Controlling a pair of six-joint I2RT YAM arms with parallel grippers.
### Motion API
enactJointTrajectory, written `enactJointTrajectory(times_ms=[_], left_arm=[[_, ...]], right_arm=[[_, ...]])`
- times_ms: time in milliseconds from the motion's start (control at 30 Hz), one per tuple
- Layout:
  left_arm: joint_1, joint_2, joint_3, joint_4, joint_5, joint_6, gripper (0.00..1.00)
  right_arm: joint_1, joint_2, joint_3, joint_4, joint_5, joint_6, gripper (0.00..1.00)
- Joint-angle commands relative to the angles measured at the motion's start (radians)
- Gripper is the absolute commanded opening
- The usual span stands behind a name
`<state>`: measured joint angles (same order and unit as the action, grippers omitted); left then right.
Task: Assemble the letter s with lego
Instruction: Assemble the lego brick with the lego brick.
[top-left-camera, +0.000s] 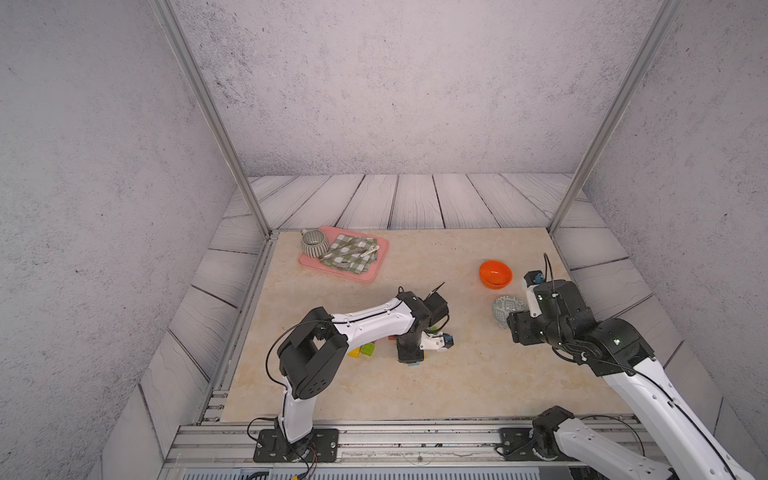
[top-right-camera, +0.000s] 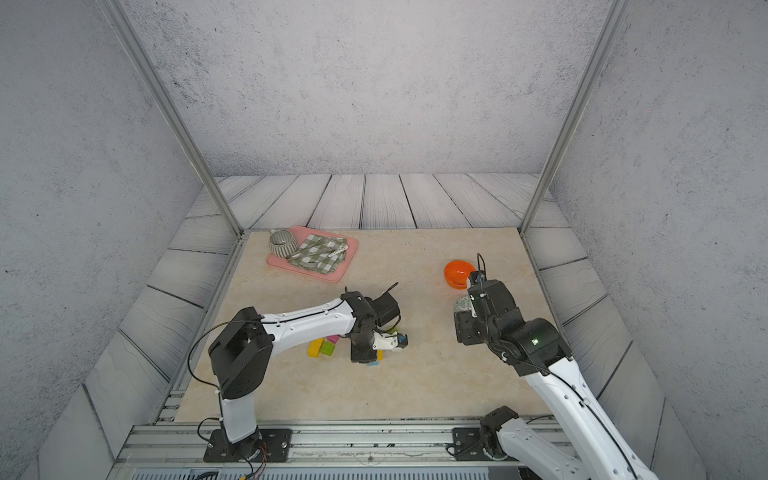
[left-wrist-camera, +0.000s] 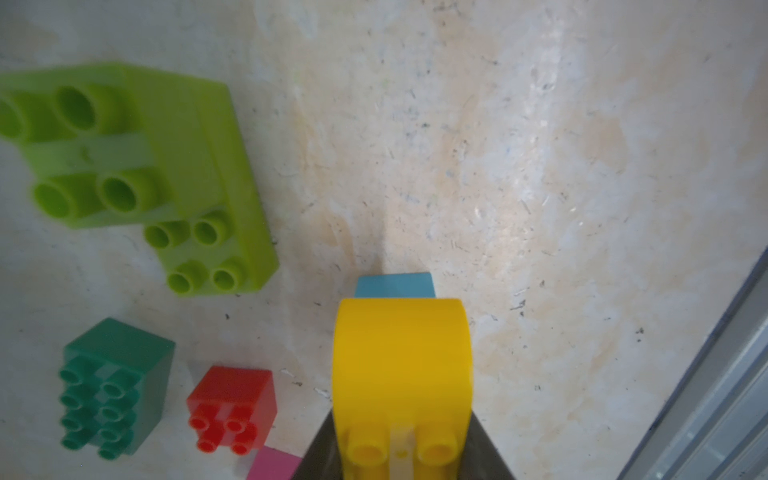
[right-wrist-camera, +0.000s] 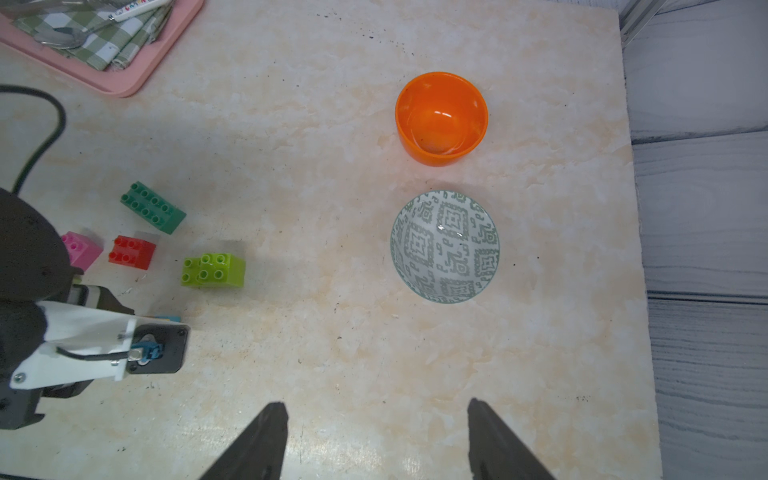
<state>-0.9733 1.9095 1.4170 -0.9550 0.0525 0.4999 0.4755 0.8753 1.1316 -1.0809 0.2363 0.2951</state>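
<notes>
Clock is read on the top views, 12 o'clock at the far wall.

Beige marbled stone desk (top-left-camera: 457, 386) fills the cell floor. Left arm (top-left-camera: 365, 322) reaches over the desk centre, wrist bent down. Right arm (top-left-camera: 640, 399) is raised at 3 o'clock.

Left tool (left-wrist-camera: 402, 415) is clamped tight on a yellow round-topped plastic brick (left-wrist-camera: 401, 349), low over the desk just 7 o'clock of centre. Right tool (right-wrist-camera: 376, 405) hangs with jaws well apart, nothing between them, bare desk beneath.

Pink plastic tray (top-left-camera: 309, 262) at 11 o'clock carries a folded green-and-white checked cloth (top-left-camera: 349, 255) and a grey striped ceramic cup (top-left-camera: 314, 243). Orange plastic bowl (top-left-camera: 495, 274) sits at 2 o'clock. Grey-green patterned ceramic bowl (right-wrist-camera: 444, 247) is just beside it at its 6 o'clock, partly hidden by the right arm in both top views.

Lego, all near centre:
- At 12 o'clock of the left tool, apart from one another:
  - lime stepped piece (right-wrist-camera: 214, 270), a square brick seated on an oblong one
  - dark green oblong brick (right-wrist-camera: 153, 208)
  - red square brick (right-wrist-camera: 132, 251), between the lime piece and the pink brick
  - pink square brick (right-wrist-camera: 81, 249)
- At the tool's 9 o'clock, under the left arm: second yellow brick (top-left-camera: 354, 353) just beside a lime square brick (top-left-camera: 368, 349).
- Small blue brick (left-wrist-camera: 392, 284) shows just past the held brick's far end; contact cannot be told.
</notes>
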Motion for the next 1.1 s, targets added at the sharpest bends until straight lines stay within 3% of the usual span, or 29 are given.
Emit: enactJointTrajectory(times_ms=[0, 1067], left_arm=[[-0.003, -0.010, -0.009, -0.005, 0.012, 0.032, 0.10], [-0.002, 0.029, -0.029, 0.007, -0.011, 0.056, 0.06]], right_arm=[[-0.003, -0.006, -0.010, -0.001, -0.006, 0.009, 0.72], [-0.002, 0.002, -0.015, 0.007, -0.016, 0.007, 0.72]])
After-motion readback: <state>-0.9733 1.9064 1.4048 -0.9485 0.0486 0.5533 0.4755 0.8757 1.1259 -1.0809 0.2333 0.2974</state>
